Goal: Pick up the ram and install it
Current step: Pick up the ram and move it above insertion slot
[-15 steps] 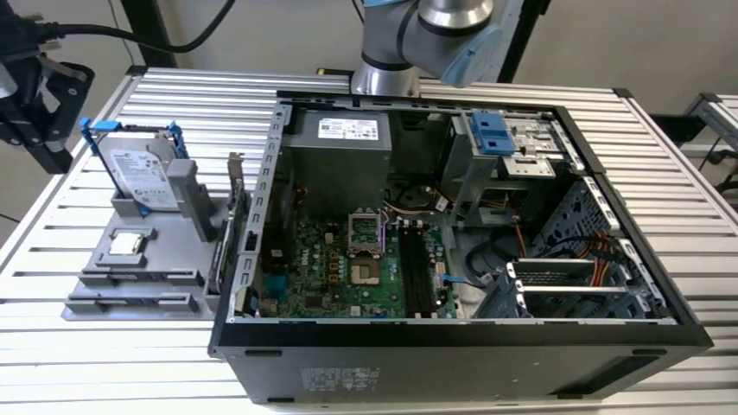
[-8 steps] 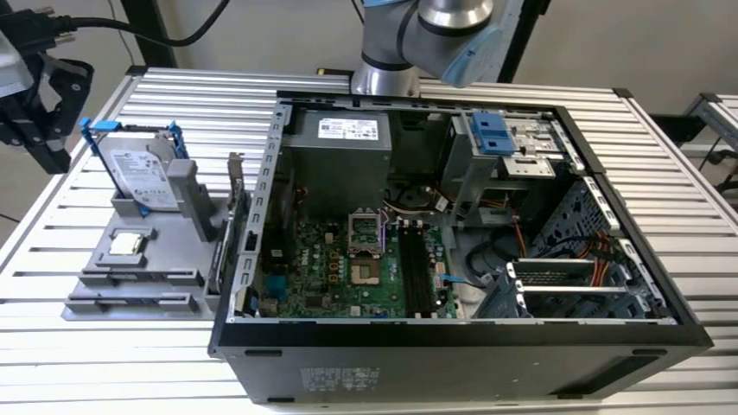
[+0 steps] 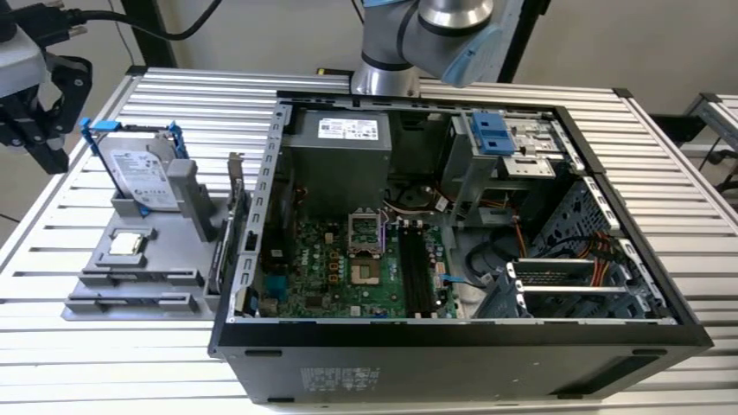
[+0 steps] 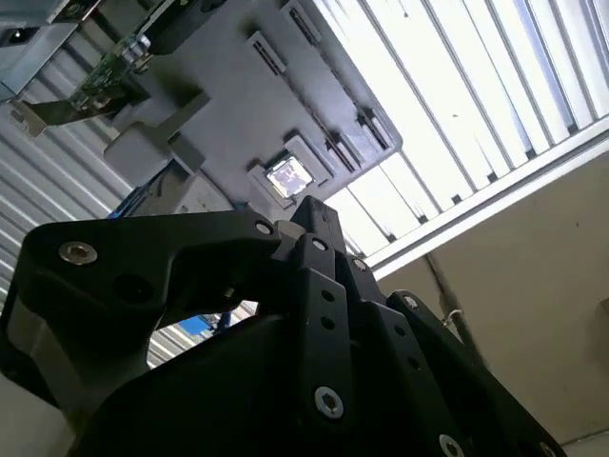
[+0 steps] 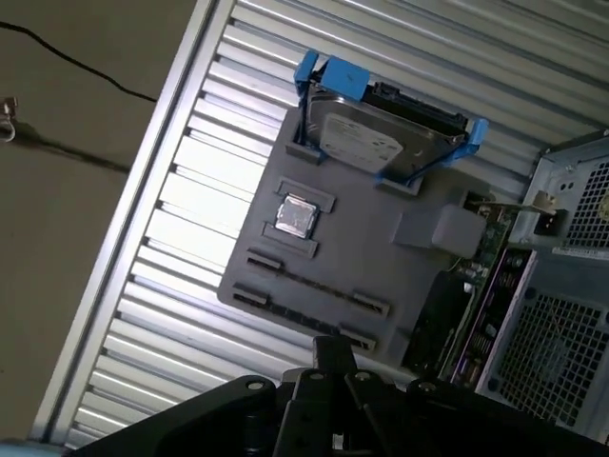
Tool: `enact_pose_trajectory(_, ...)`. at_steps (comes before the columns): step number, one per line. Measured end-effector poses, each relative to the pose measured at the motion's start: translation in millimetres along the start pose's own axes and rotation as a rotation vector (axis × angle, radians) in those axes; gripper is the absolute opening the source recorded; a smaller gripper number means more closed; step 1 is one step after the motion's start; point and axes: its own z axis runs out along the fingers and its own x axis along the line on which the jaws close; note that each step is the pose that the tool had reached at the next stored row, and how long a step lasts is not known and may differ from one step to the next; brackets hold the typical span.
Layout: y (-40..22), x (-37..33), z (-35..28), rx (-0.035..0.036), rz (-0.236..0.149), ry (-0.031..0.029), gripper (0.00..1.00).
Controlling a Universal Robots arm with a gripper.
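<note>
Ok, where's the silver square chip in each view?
Exterior view: silver square chip on the grey plastic fixture, at the exterior view's left.
First wrist view: chip in the fixture's recess, beside the blue-framed hard drive.
Second wrist view: chip, same recess, beyond the black end effector.
Shared landmark: the grey fixture.

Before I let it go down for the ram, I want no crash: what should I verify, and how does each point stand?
1. Thin dark ram stick seated in grey plastic holder: ok, seemingly on edge.
2. Black pincer at the ram: not ok, apart from it.
3. Silver hard drive in blue frame clear of ram: ok.
4. Motherboard's long black slots empty: ok, apparently.
5. Black computer case open: ok.
</note>
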Motion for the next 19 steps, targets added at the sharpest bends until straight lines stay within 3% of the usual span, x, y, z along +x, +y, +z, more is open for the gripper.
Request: enact_pose_trajectory(19, 0.0, 0.0, 0.0, -0.0053, -0.307, 0.0156, 0.00)
